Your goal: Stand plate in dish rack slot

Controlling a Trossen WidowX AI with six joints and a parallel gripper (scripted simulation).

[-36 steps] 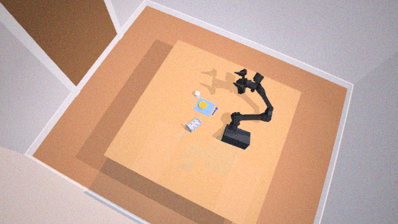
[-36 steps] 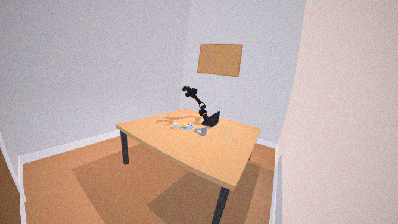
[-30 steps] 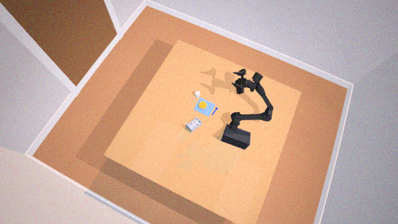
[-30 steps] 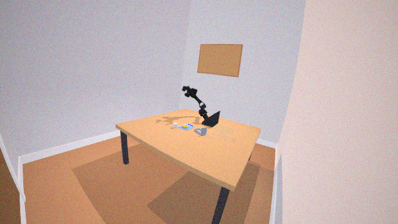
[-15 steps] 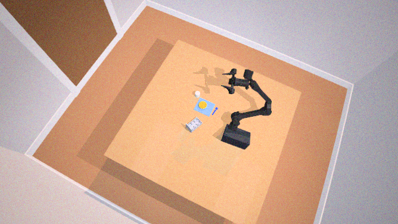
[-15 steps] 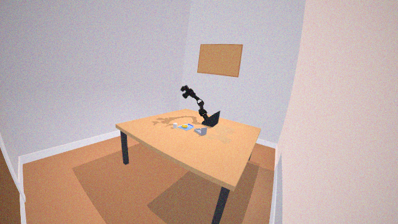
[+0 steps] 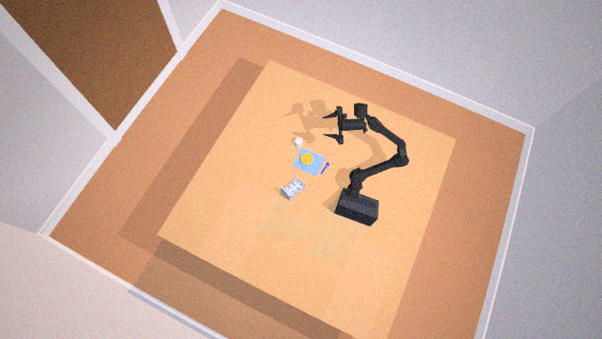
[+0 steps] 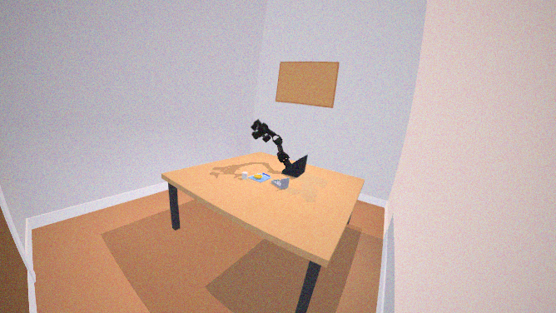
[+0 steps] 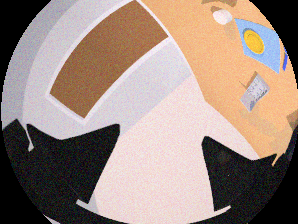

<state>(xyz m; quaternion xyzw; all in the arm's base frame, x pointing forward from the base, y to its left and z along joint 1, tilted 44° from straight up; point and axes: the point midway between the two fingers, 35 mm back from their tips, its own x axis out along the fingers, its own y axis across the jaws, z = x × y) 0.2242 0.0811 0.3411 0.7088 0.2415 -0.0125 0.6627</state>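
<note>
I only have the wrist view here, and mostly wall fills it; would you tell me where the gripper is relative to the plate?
Observer: In the top view the gripper is raised, off to one side of the yellow plate, not over it.
Operator: Thank you. Is anything between the fingers?
Observer: No, it is open and empty; the plate lies flat on a blue mat.
Operator: And where is the dish rack?
Observer: The dish rack sits just beyond the mat, on the side away from the gripper, apart from it.
Operator: Is anything else close to the plate?
Observer: A white cup stands off one mat corner, and a small blue utensil lies beside the mat.
</note>
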